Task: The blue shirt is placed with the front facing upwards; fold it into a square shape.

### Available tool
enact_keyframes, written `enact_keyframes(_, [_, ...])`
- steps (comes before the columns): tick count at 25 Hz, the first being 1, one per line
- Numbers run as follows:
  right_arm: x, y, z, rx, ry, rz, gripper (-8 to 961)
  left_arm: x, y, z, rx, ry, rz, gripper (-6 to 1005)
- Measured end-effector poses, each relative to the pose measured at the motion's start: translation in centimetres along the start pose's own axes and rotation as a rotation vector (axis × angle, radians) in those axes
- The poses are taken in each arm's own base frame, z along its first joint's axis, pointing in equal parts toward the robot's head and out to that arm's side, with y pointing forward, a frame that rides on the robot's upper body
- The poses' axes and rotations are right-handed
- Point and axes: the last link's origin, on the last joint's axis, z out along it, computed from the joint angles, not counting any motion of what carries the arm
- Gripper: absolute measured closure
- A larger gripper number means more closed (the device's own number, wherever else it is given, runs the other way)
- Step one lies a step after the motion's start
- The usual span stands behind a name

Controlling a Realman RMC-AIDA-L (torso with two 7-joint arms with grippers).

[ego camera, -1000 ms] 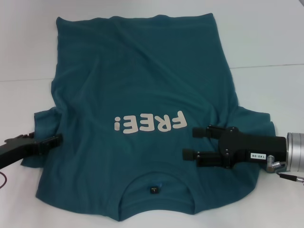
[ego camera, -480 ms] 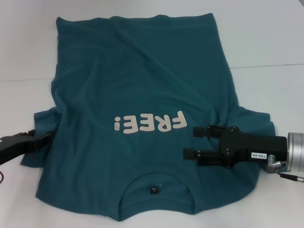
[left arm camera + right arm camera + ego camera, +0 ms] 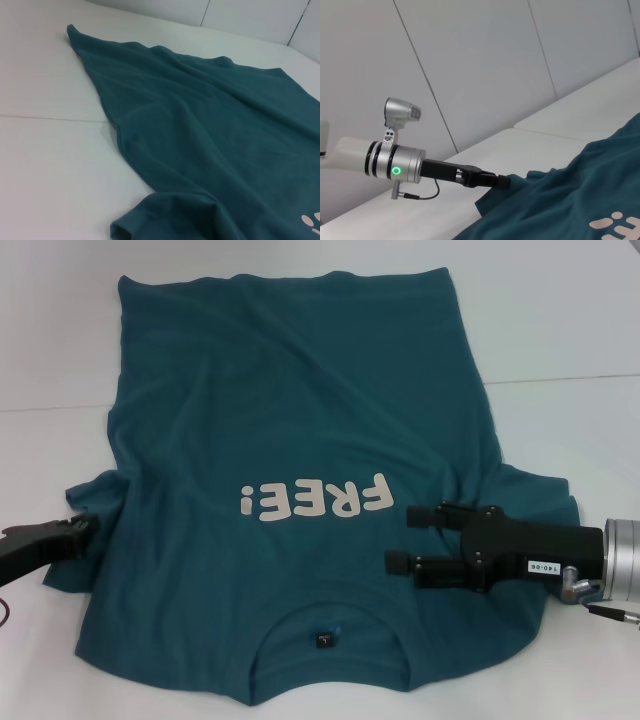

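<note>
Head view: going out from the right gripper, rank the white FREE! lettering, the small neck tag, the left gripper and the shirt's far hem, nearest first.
From the right gripper, over the blue shirt's right shoulder area:
1. FREE! lettering, just beside it toward the chest.
2. Neck tag, inside the neckline at the near edge.
3. Far hem and left gripper at the left sleeve: too close to call.

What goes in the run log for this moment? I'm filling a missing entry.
blue shirt: flat, front up, unfolded | left gripper: at left sleeve edge | right gripper: open, over right shoulder area | fold: not started
</note>
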Motion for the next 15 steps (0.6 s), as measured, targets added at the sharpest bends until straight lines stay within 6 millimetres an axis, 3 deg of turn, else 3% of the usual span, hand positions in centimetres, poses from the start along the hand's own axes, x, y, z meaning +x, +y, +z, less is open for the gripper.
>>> enact_keyframes(8, [0.0,0.0,0.1,0.002,-0.006,0.009,12,0.9,-0.7,-0.5,0.023,0.021,0.018,996])
enact_keyframes(15, [0.3,0.3,0.4,-0.006,-0.012,0.024,12,2.1,-2.0,-1.5,0.06,0.044,0.049,995])
